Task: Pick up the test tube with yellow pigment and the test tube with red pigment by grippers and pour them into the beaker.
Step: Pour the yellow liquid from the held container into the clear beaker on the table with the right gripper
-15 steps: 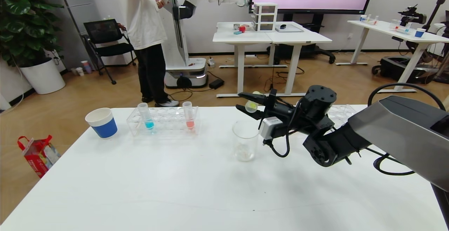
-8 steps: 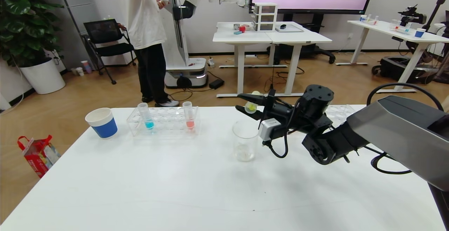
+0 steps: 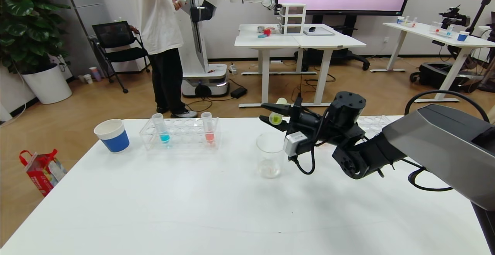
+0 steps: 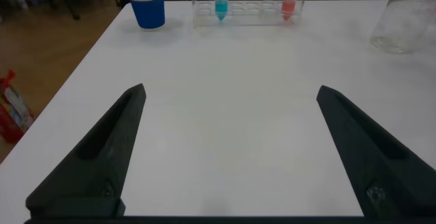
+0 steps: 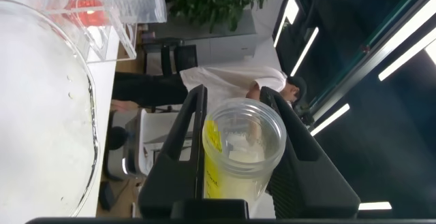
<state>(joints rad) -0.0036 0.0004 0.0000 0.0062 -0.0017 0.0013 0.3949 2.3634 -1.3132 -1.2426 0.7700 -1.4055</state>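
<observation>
A robot's right hand (image 3: 275,118) grips the test tube with yellow pigment (image 3: 277,112), its two black fingers clamped on the tube and the tube tipped near level just above and behind the beaker (image 3: 270,155), which stands toward the far edge of the white table (image 3: 193,208), about mid-width. Seen from the right wrist, the tube's open mouth (image 5: 244,137) faces the camera beside the beaker's glass wall (image 5: 48,108), with yellow liquid lying along the tube's lower side. The pour looks to be under way or just short of starting; little if any colour shows in the beaker. To finish it cleanly, the mouth should sit squarely over the beaker's opening before tilting further, and slowly, so the liquid does not run outside the rim. The test tube with red pigment (image 3: 208,126) waits upright in the clear rack (image 3: 180,133) near the far left edge, beside a blue-liquid tube (image 3: 161,127) and a blue paper cup (image 3: 111,135). The left hand (image 4: 228,156) hovers wide open and empty near the table's near edge.
</observation>
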